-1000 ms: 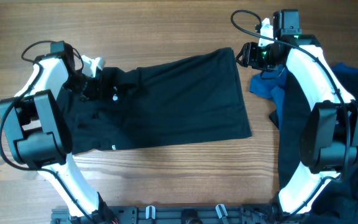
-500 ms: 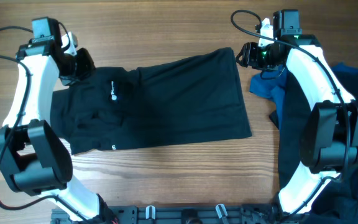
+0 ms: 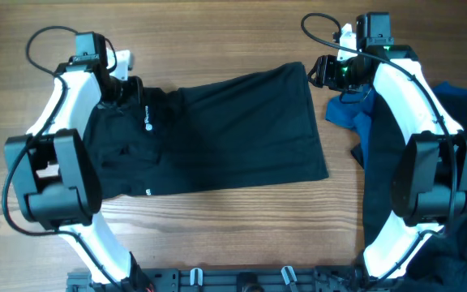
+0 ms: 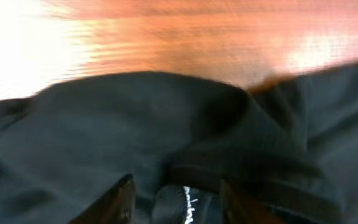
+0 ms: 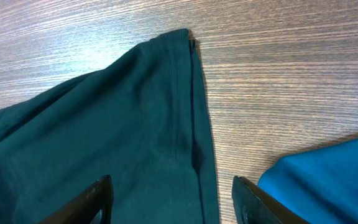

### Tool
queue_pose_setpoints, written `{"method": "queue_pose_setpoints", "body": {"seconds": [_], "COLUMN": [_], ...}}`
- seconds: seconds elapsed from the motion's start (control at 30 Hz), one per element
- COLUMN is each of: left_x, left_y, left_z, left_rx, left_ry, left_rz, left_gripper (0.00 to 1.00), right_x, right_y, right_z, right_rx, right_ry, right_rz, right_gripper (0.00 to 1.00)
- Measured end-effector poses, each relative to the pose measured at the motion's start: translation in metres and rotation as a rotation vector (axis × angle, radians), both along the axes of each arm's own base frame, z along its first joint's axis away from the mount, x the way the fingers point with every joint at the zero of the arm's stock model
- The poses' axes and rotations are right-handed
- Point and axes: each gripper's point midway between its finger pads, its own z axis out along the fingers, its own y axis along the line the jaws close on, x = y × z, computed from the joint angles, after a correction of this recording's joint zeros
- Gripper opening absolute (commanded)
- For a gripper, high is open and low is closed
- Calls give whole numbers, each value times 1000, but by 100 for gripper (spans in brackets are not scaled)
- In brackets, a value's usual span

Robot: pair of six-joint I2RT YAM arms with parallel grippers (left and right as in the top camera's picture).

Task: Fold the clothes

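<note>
from above, shows the black shirt lying across the wooden table, its left end rumpled, collar end under the left gripper, far right corner just beside the right gripper; blue garment and a darker pile off to the right. reads as a reach for the two far corners ahead of a fold toward the near edge. at the left wrist, much blurred: fingers set apart, straddling the collar, nothing pinched, white neck label between them. best to close on the collar edge itself, low against the table. at the right wrist: fingers part open above the shirt's corner, empty. best to come down on the black edge, well away from the blue cloth near one finger, then raise both ends level to avoid a skewed fold. as for writing: neck label and small white print by the near edge visible, neither legible.
</note>
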Motion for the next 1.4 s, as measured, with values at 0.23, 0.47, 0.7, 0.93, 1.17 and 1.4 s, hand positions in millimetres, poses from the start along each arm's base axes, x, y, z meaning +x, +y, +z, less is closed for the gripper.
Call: {"method": "queue_pose_setpoints", "body": {"seconds": [0.23, 0.47, 0.7, 0.93, 1.17, 1.4], "left_x": [-9, -26, -35, -11, -22, -28], "left_y": [-7, -10, -6, 17, 19, 8], "left_z": [-12, -16, -2, 46, 9, -27], "left_rx": [-6, -19, -104, -138, -63, -99], "left_ry": [16, 85, 229, 149, 131, 150], "left_rz": [-141, -160, 175, 393, 269, 147], "left_gripper": [8, 4, 4, 34, 46, 24], "right_x": [0, 0, 0, 0, 0, 0], "right_y": [0, 0, 0, 0, 0, 0], "right_z": [0, 0, 0, 0, 0, 0], "right_rx": [0, 0, 0, 0, 0, 0], "right_ry": [0, 0, 0, 0, 1, 0], "right_rz": [0, 0, 0, 0, 0, 0], "right_gripper": [64, 64, 64, 65, 65, 65]}}
